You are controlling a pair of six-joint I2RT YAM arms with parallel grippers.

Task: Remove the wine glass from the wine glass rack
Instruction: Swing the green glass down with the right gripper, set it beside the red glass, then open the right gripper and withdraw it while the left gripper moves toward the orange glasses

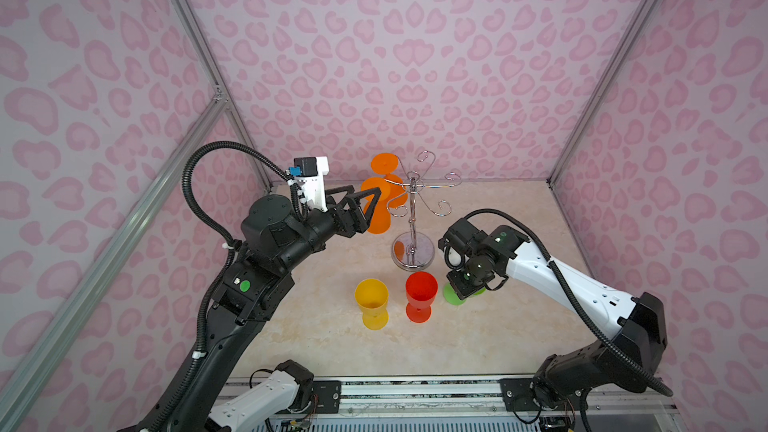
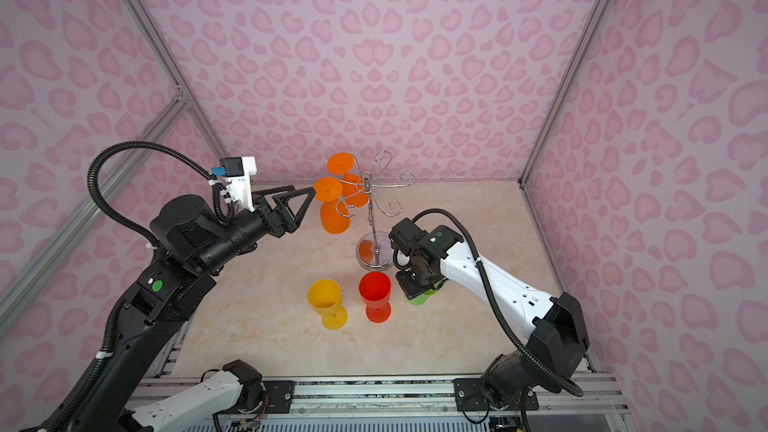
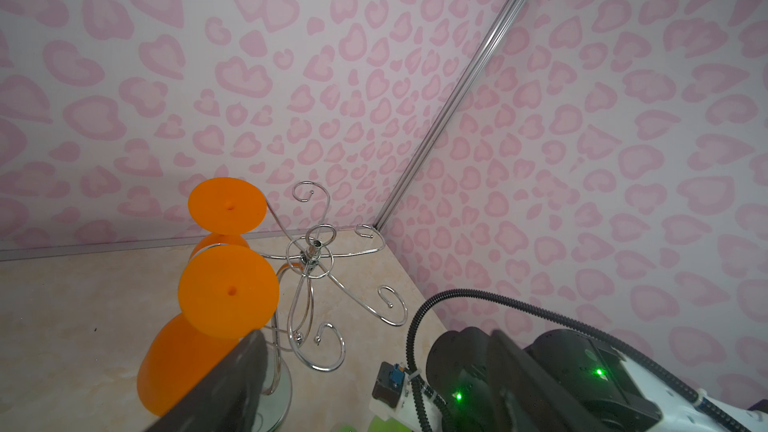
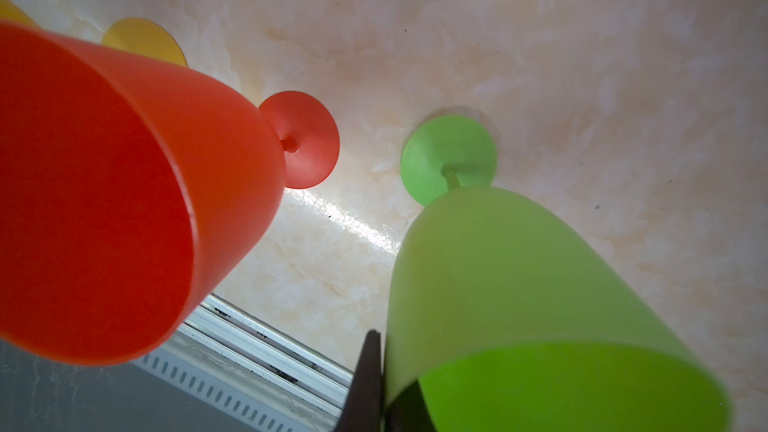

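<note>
While three translucent plastic goblets stand clear of the shiny chrome wire wine glass rack [image 1: 415, 251], the job looks a little past halfway. A yellow glass [image 1: 371, 299] and a red glass [image 1: 421, 288] sit upright on the beige marbled tabletop [image 1: 478, 347]. The right gripper [image 4: 386, 367] is pinched tight on the rim wall of a lime-green glass [image 4: 519, 268], whose foot is at or just above the surface beside the red one. Two remain, hung upside down from the rack's curled arms on the side toward the left arm: the nearer orange glass [image 1: 380, 218] and, behind it, the farther orange glass [image 1: 384, 164]. The left gripper [image 1: 368, 203] is spread wide and empty, raised to the level of the rack arms and aimed at the nearer one. In the left wrist view that glass's bowl is partly hidden behind one finger [image 3: 232, 380], so it lies just beside the opening, not inside it. Whether they touch cannot be told.
</note>
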